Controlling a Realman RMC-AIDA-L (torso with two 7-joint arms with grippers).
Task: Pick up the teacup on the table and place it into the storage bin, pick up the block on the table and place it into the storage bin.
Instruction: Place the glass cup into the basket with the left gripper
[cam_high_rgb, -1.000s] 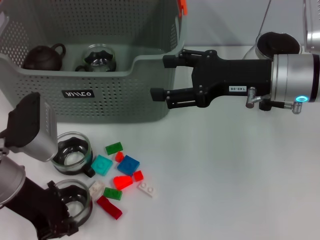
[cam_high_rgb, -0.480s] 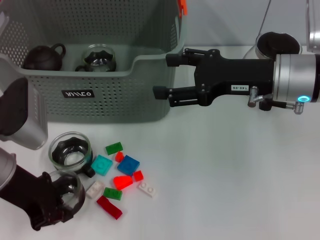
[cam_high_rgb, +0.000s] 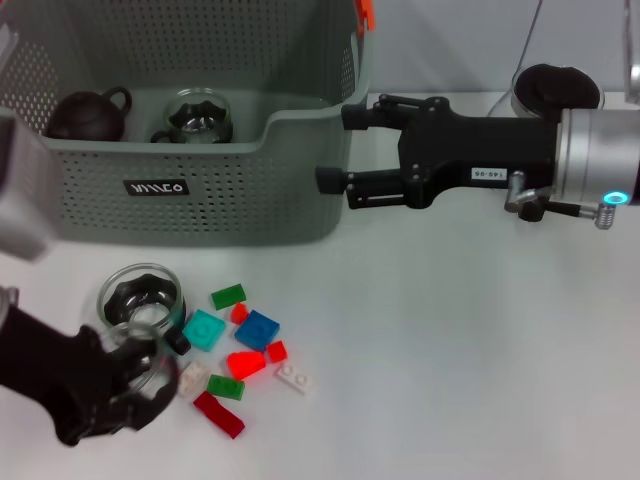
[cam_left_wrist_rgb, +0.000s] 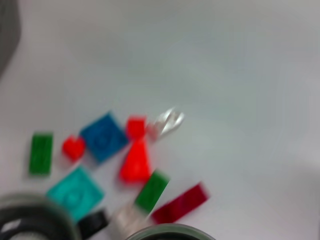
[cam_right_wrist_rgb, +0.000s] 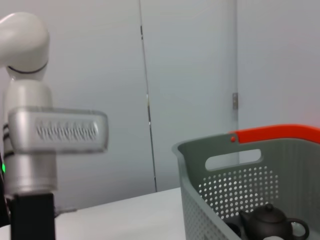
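My left gripper (cam_high_rgb: 135, 372) is at the table's near left, shut on a clear glass teacup (cam_high_rgb: 150, 352) and holding it just above the table. That cup's rim (cam_left_wrist_rgb: 170, 231) shows at the edge of the left wrist view. A second glass teacup (cam_high_rgb: 145, 298) with a dark inside stands right behind it. Several small blocks lie beside the cups: blue (cam_high_rgb: 257, 330), teal (cam_high_rgb: 204, 330), bright red (cam_high_rgb: 245, 363), white (cam_high_rgb: 292, 378). The grey-green storage bin (cam_high_rgb: 230, 190) stands at the back left. My right gripper (cam_high_rgb: 338, 148) hovers open and empty by its right front corner.
Inside the bin sit a dark teapot (cam_high_rgb: 90, 115) and another glass cup (cam_high_rgb: 198, 115). An orange clip (cam_high_rgb: 365, 12) is on the bin's back right rim. A dark round object (cam_high_rgb: 555, 88) with a cable lies at the far right.
My left gripper has risen with the teacup in it. The right gripper has drifted slightly to the right.
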